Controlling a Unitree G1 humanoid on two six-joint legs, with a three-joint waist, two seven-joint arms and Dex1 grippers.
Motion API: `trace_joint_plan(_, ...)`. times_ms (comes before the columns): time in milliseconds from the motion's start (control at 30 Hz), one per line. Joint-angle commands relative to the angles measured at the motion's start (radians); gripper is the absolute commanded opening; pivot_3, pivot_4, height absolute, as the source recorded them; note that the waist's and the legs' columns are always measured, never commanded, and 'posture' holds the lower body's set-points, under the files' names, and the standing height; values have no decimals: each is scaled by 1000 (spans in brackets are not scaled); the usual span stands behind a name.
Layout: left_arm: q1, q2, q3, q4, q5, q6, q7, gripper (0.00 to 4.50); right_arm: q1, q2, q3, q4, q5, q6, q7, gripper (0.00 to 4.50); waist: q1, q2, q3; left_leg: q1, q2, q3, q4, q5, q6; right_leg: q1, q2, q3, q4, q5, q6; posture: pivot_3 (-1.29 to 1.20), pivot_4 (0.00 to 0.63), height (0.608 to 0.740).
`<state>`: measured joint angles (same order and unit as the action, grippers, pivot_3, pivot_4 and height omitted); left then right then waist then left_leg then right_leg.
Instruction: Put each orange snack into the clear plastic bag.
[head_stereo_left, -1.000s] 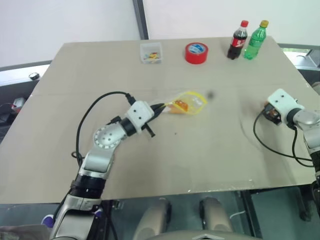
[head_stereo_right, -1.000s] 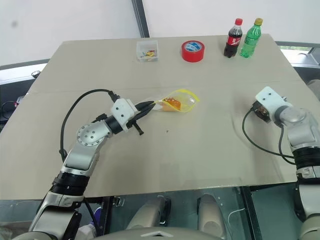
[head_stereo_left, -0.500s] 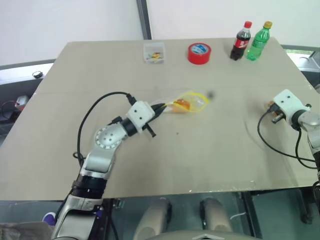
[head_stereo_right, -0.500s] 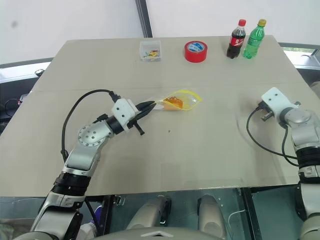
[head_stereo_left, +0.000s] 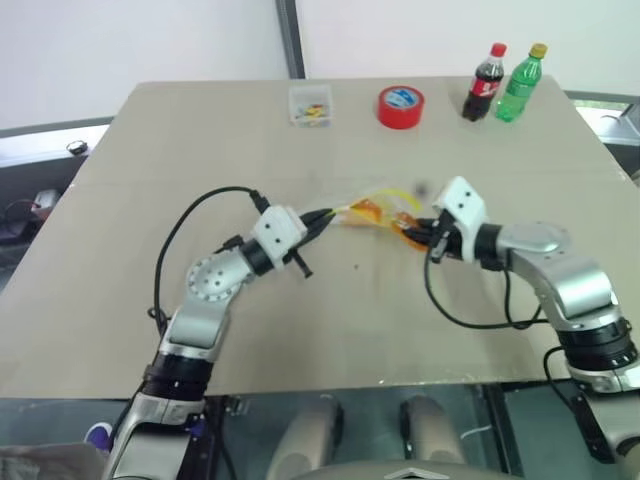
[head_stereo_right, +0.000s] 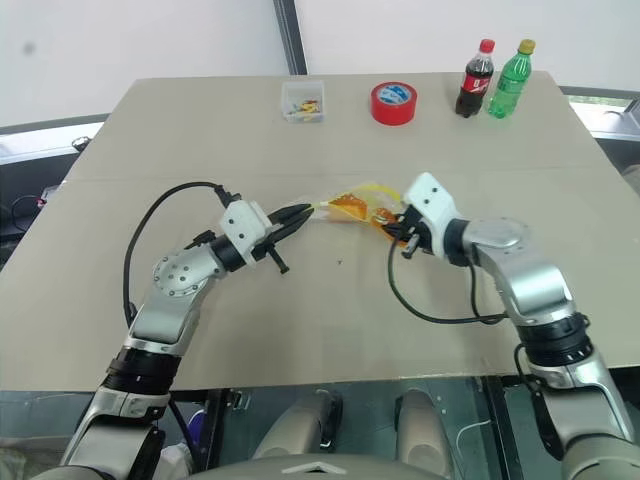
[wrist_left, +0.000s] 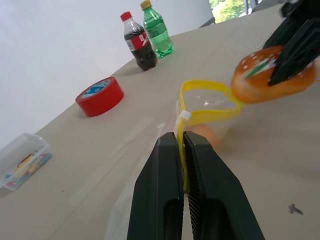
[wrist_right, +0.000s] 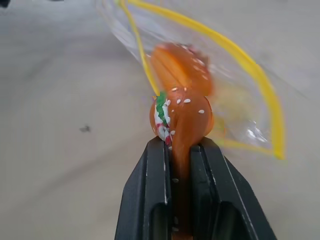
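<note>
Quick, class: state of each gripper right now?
Left gripper: shut on the yellow sealing strip of the crinkly clear plastic bag.
Right gripper: shut on a small orange bun-like snack at the bag's mouth.

Silver arms (head_stereo_left: 215, 290), black cables (head_stereo_left: 190, 215)

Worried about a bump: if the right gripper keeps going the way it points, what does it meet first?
Probably the clear plastic bag: its yellow-rimmed mouth lies just ahead of the right gripper and its burger-shaped orange snack.
</note>
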<state>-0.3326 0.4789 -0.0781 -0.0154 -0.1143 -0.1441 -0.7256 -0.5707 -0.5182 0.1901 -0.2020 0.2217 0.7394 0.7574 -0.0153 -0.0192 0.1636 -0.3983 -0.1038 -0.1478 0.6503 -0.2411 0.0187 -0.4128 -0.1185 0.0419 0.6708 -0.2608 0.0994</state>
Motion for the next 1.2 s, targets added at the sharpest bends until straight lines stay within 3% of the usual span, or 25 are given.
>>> trace_joint_plan(33,36,33,-3,-58,-15,-73,-56,0,-73,30,15,71,-37,-28,-36,87,-1,0,0,0,0,0,0,0,0,0,0,0,0,0,0,0,150,740)
trace_joint_plan(400,105,51,-11,-43,-1,-153,-83,0,-115,82,146,192,-145,-177,-16,87,-5,0,0,0,0,0,-1,0,0,-1,0,0,-1,0,-1,0,150,740)
trace_joint_plan(533,116,49,-7,-34,6,-162,-74,0,-110,140,164,176,-95,-228,64,87,-11,0,0,0,1,0,-2,0,0,-1,1,0,-1,0,-1,0,150,740)
trace_joint_plan(867,128,50,-11,-51,7,-158,-77,0,-175,282,164,419,-199,-417,-58,87,-25,0,0,0,1,0,-2,0,0,-2,1,0,0,1,-1,0,150,740)
trace_joint_plan(1000,133,48,-5,-68,11,-139,-63,0,-122,292,190,369,-143,-490,60,87,-25,0,0,0,1,0,-2,0,0,-2,1,0,-1,1,-1,0,150,740)
trace_joint_plan(1133,142,43,3,-86,7,-108,-44,0,-112,290,194,377,-172,-516,71,87,-26,0,0,0,1,0,-2,0,0,-2,1,1,-1,1,-1,0,150,740)
trace_joint_plan(1167,143,42,6,-91,5,-99,-38,0,-110,290,186,381,-179,-526,61,1009,-26,0,0,0,1,0,-2,0,0,-2,2,1,-1,1,-1,0,150,740)
trace_joint_plan(1200,144,39,10,-95,1,-88,-30,0,-108,290,174,383,-191,-539,36,1310,-25,0,0,0,1,0,-2,0,0,-2,2,1,0,1,-1,0,150,740)
